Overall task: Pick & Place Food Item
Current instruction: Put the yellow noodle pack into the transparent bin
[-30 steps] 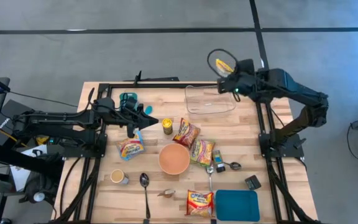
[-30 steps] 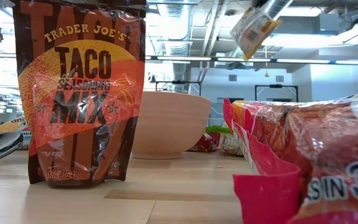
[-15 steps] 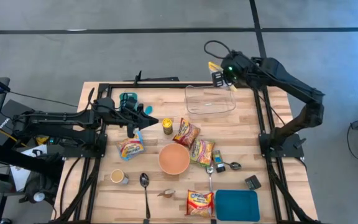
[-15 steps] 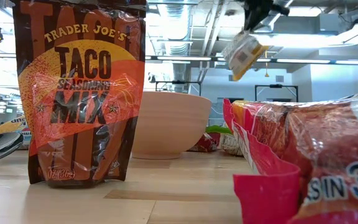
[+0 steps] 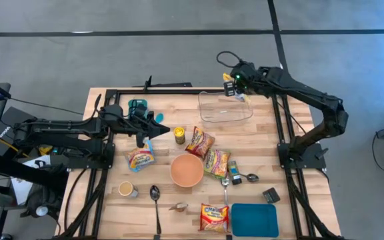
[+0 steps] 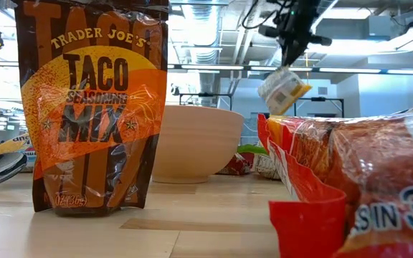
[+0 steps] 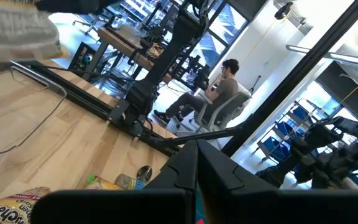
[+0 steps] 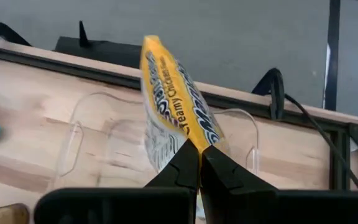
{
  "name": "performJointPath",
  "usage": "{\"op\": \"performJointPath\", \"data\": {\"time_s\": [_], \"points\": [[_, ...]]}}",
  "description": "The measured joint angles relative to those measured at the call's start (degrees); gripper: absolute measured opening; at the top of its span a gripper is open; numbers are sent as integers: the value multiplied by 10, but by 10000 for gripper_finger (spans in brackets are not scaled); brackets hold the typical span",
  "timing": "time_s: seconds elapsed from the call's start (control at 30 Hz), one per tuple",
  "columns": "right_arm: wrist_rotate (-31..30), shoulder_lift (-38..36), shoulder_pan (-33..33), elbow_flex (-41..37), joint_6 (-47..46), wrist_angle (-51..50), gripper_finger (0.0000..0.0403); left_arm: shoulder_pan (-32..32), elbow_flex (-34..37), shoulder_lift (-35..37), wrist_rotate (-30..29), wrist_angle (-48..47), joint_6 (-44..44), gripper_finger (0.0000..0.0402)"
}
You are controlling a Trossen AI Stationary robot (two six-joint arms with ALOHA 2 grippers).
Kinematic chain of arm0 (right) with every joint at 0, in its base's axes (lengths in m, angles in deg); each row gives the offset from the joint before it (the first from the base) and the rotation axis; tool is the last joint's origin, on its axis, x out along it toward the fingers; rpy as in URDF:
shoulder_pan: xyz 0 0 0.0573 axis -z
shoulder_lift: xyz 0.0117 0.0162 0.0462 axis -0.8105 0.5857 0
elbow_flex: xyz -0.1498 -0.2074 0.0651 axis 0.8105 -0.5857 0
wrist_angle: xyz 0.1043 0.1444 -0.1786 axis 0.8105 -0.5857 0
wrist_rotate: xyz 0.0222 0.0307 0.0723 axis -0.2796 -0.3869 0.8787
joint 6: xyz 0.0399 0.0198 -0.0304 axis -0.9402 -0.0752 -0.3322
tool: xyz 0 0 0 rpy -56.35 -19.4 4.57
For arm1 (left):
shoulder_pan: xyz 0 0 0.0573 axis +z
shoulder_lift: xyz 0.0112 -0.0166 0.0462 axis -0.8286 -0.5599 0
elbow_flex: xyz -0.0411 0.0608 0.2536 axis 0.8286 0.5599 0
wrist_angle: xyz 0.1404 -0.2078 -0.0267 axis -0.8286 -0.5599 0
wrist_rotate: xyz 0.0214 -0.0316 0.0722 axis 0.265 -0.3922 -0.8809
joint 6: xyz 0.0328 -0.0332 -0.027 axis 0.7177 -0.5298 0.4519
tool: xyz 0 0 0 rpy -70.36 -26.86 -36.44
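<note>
Nearest to the low camera, a red noodle packet (image 6: 357,193) is filling the right side of that view, and a tall Trader Joe's taco seasoning pouch (image 6: 92,107) is standing upright at the left, with a tan bowl (image 6: 196,143) sitting behind and between them. From above, the wooden table (image 5: 112,207) is carrying a teal mat (image 5: 254,221) at the near right corner, a spoon (image 5: 155,200) and a small cup (image 5: 127,189) at the near left, and the same bowl in the middle with more noodle packets around it. The left gripper (image 5: 159,129) is waiting over the left part of the table with its fingers pressed together and nothing between them. Farther back, at the far right, a clear plastic container (image 5: 225,107) is lying on the wood. The right gripper (image 5: 231,87) is hanging above the far edge of this container and is pinching the ramen packet (image 8: 169,102) by one edge. The packet is a flat, shiny bag, yellow along its top seam, with white and dark blue printing on its face and the words "Creamy Chicken" partly readable. It is hanging tilted in the air, just over the container, and is not touching it; in the low view it is showing pale with a yellow corner, below the dark fingers.
</note>
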Motion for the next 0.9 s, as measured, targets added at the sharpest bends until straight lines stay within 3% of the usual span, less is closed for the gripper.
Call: {"op": "performJointPath", "data": {"time_s": [0.53, 0.9], "points": [[-16, -1, -2, -152, -57, 137, 0, 0, 0, 0, -7, 0, 0, 2], [-51, -1, -28, -220, -128, 151, 0, 0, 0, 0, -8, 0, 0, 2]]}}
